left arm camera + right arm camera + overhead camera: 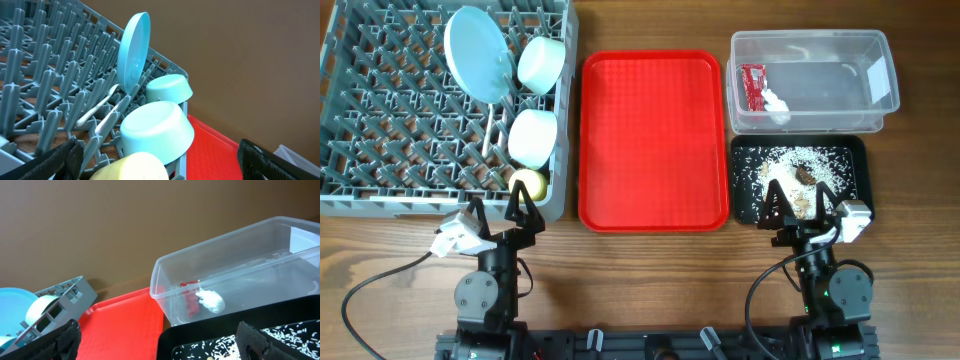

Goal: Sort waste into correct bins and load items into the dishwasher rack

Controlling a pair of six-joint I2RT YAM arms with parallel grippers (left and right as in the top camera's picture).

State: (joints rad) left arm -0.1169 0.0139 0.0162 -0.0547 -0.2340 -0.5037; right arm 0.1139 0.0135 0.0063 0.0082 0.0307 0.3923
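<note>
The grey dishwasher rack (380,110) holds the pale blue plate (477,52) on edge, two pale blue bowls (541,62) (533,137), the yellow cup (528,183) and a white fork and spoon (102,107). The red-and-white wrapper (753,87) lies in the clear tub (875,45) beside a white crumpled lump (776,105). Brown scraps and rice (804,175) lie in the black tray (857,150). My left gripper (498,212) is open and empty at the rack's near edge by the cup (132,167). My right gripper (801,208) is open and empty over the black tray's near edge.
The red serving tray (653,140) lies bare between the rack and the bins. The clear tub stands behind the black tray at the right. Both arm bases and their cables sit at the table's front edge.
</note>
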